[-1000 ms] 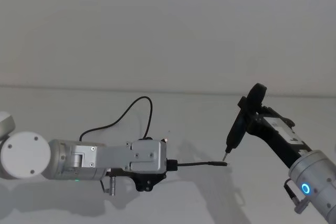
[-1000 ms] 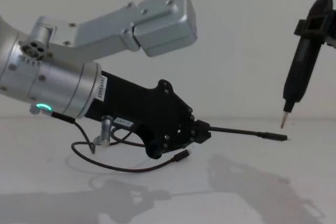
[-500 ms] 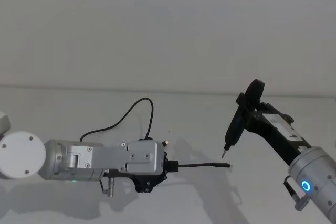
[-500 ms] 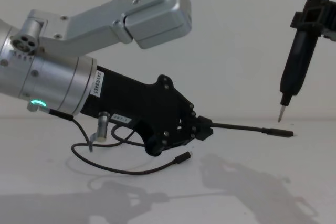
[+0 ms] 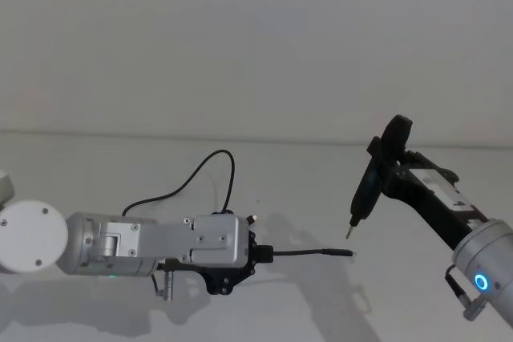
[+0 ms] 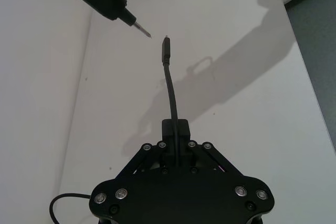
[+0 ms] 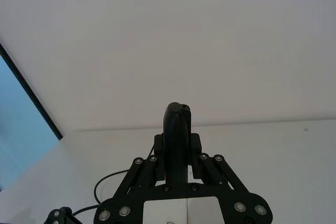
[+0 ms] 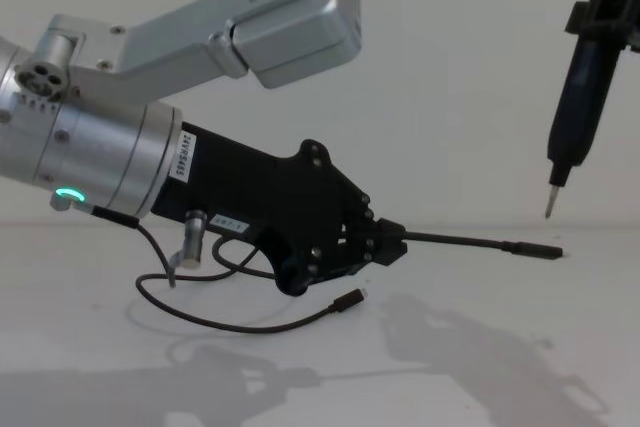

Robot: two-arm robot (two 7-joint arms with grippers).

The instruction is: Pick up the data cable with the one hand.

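The white table (image 5: 96, 166) spreads under both arms. The left arm's fat silver cylinder (image 8: 95, 157), with a green ring light (image 8: 68, 194), reaches in low from the robot's left. It carries a strip of sideways print (image 8: 183, 157) too small to read, and a second small white label (image 8: 228, 222) is equally illegible. The left gripper (image 8: 385, 244) has its jaws clamped on one branch of the data cable (image 8: 455, 240). That branch sticks out level toward the robot's right, above the table, and ends in a black plug (image 8: 535, 250). The rest of the cord loops back under the arm to a second plug (image 8: 349, 299); I cannot tell whether this one touches the table. The right gripper (image 5: 390, 174) sits higher on the robot's right, with its fingers pressed against the sides of a slim dark tool (image 8: 585, 77). A white label (image 5: 437, 186) on it cannot be read. The tool's pin tip (image 8: 551, 202) hangs just above the held plug, apart from it.
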